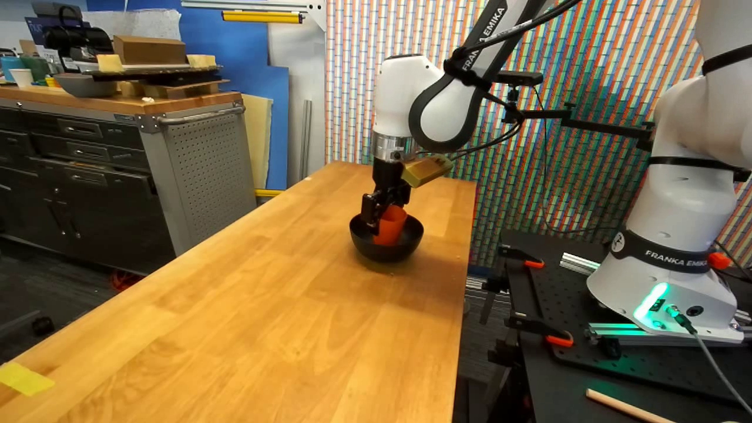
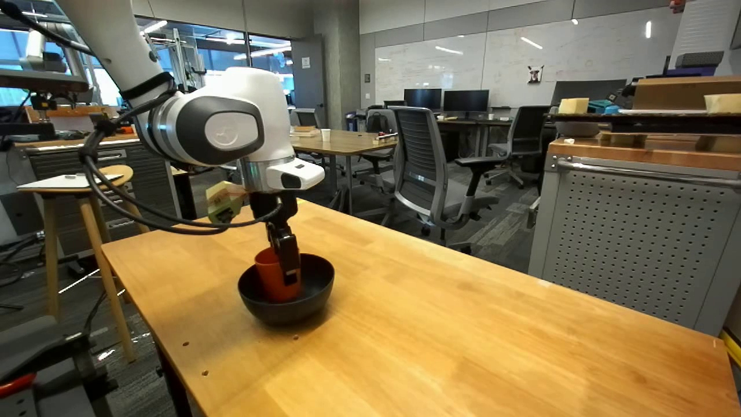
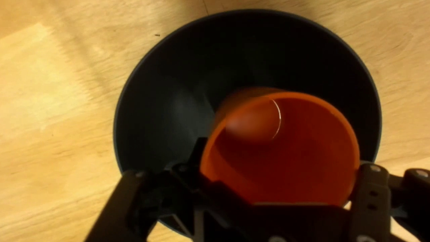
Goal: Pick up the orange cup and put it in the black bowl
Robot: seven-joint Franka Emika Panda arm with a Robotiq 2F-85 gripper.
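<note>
The orange cup (image 1: 390, 226) is inside the black bowl (image 1: 388, 251), apparently upright; it also shows in an exterior view (image 2: 277, 278) with the bowl (image 2: 283, 313) around its lower part. My gripper (image 1: 376, 220) points down at the cup, with one black finger in front of its side (image 2: 291, 269). In the wrist view the cup (image 3: 285, 151) fills the space between the two gripper fingers (image 3: 280, 161), which touch its left and right sides. The bowl (image 3: 188, 77) extends past the cup on the far side. The cup's contact with the bowl's bottom is hidden.
The bowl stands on the wooden table (image 1: 282, 305) near one end. A yellow note (image 1: 24, 379) is on the table's near corner. The robot base (image 1: 664, 288) stands beside the table on a black stand. A grey cabinet (image 2: 637, 231) and an office chair (image 2: 422, 168) are beyond the table.
</note>
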